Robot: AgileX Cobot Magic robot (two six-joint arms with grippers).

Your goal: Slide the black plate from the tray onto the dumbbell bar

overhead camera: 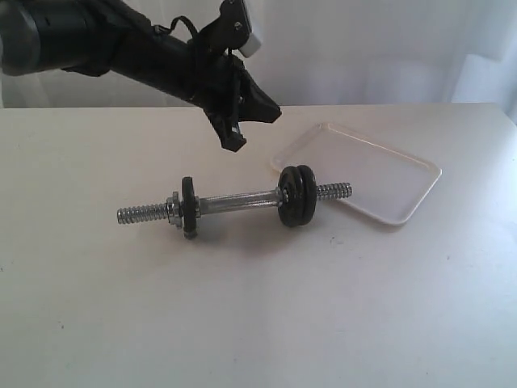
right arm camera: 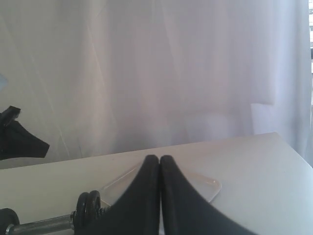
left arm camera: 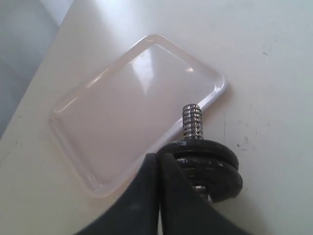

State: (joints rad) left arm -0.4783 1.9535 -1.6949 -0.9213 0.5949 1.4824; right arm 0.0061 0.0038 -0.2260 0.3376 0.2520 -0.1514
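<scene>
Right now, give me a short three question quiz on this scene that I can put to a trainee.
1. True or false: a black plate is lying in the tray.
2. Multiple choice: the dumbbell bar is A) lying flat on the table, B) hanging in the air, C) standing upright in the tray.
3. Fill in: the left end effector and the right end effector both have their jaws ___.

Key: 1 false, the tray holds no plate and the black plates are on the bar; 2 A; 3 shut.
</scene>
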